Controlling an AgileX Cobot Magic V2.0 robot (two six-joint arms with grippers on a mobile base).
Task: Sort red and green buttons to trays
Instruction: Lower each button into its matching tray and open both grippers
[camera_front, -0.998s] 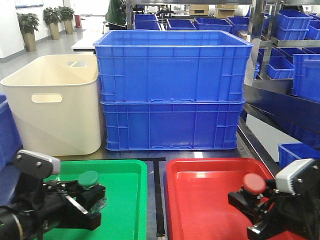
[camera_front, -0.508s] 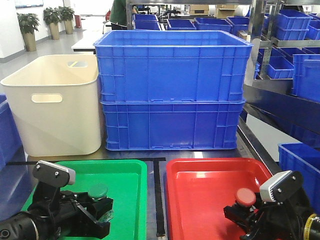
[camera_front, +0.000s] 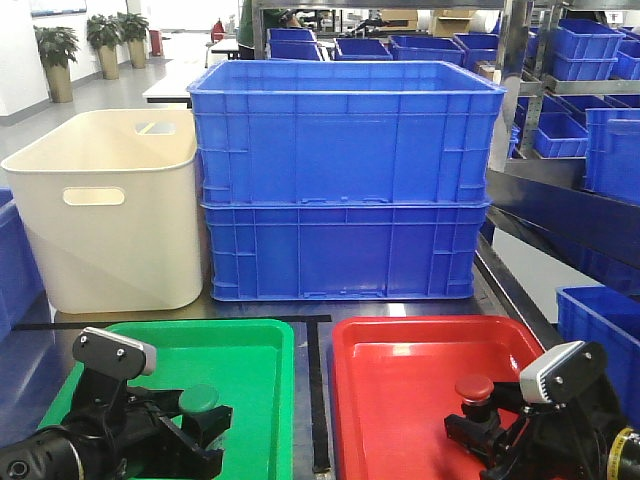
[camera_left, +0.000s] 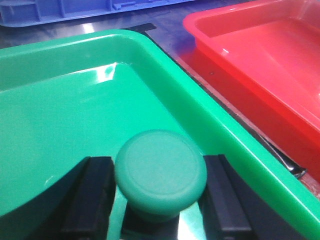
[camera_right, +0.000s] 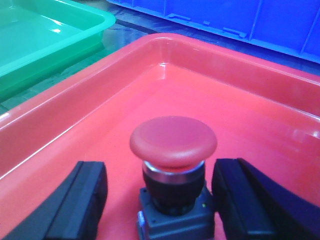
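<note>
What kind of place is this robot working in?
Probably a warehouse or factory stockroom. Large blue crates are stacked in the middle, metal shelving on the right holds many more blue bins, and a cream tub stands beside the crates. Potted plants line a far hallway.

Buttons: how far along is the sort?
Done: red button rests in red tray, right gripper open around it. In hand: green button inside left gripper, low in green tray; grip unclear. Left: release, retract. No other buttons visible.

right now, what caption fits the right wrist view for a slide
Red button upright in the red tray, flanked by the open right gripper.
</note>
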